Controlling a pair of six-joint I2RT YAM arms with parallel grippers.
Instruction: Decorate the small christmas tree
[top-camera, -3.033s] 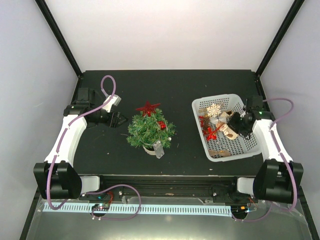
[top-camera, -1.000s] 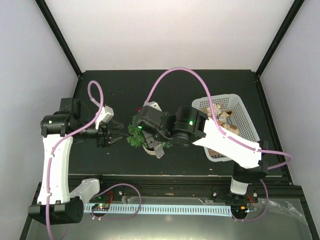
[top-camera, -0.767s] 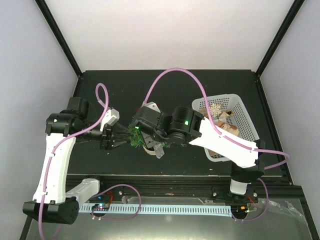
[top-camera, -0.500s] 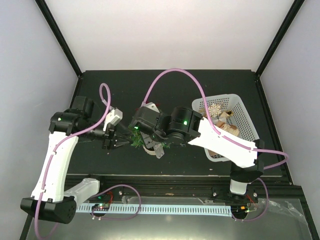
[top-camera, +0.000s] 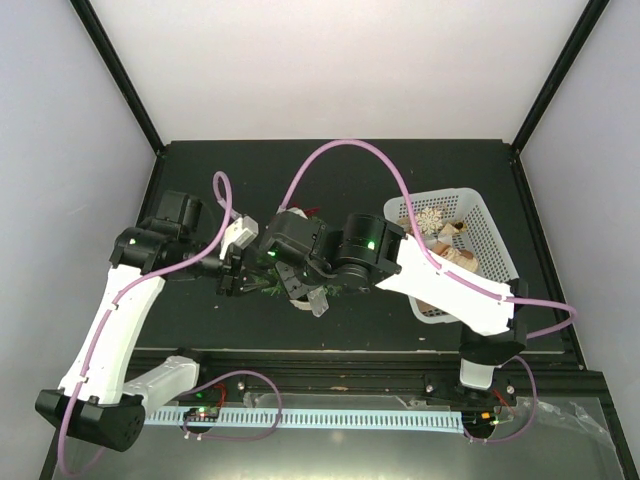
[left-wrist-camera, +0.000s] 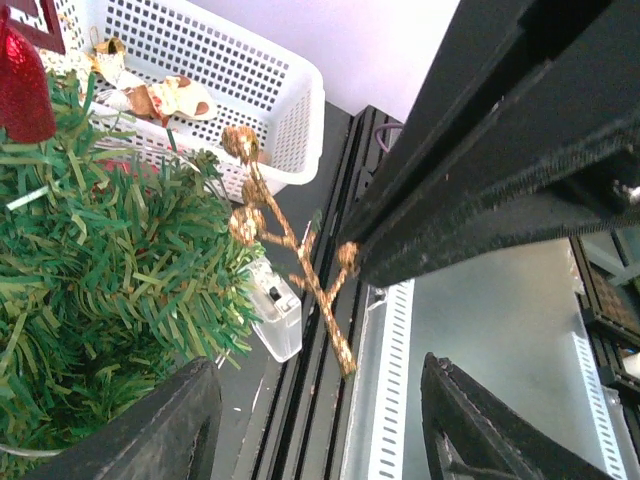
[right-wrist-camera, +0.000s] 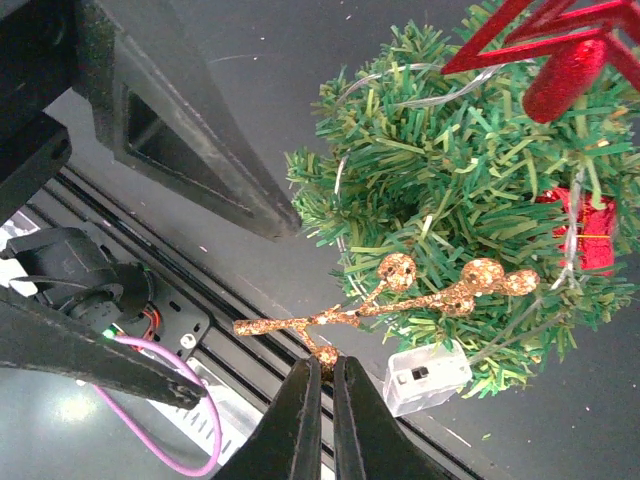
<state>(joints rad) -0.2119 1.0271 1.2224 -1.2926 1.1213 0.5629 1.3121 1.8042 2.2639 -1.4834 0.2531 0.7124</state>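
Observation:
The small christmas tree (right-wrist-camera: 470, 200) stands mid-table with bushy green needles, a red star (right-wrist-camera: 560, 50) on top and a red gift ornament (right-wrist-camera: 590, 230). In the top view the tree (top-camera: 275, 290) is mostly hidden under my right arm. My right gripper (right-wrist-camera: 322, 365) is shut on a berry of a gold glitter twig (right-wrist-camera: 390, 300), holding it in the air in front of the tree. My left gripper (left-wrist-camera: 320, 420) is open just left of the tree, and the twig (left-wrist-camera: 290, 260) hangs a little beyond its fingers (left-wrist-camera: 150, 430). In the top view the left gripper (top-camera: 238, 278) nearly meets the right gripper (top-camera: 280, 270).
A white mesh basket (top-camera: 495, 255) of ornaments stands at the right. A clear battery box (right-wrist-camera: 425, 375) lies by the tree's base, near the table's front rail (top-camera: 330, 355). My right arm (top-camera: 440, 280) stretches across the middle of the table.
My left gripper has moved right, closer to the tree and the twig. The right gripper, with the twig in it, has shifted slightly left over the tree.

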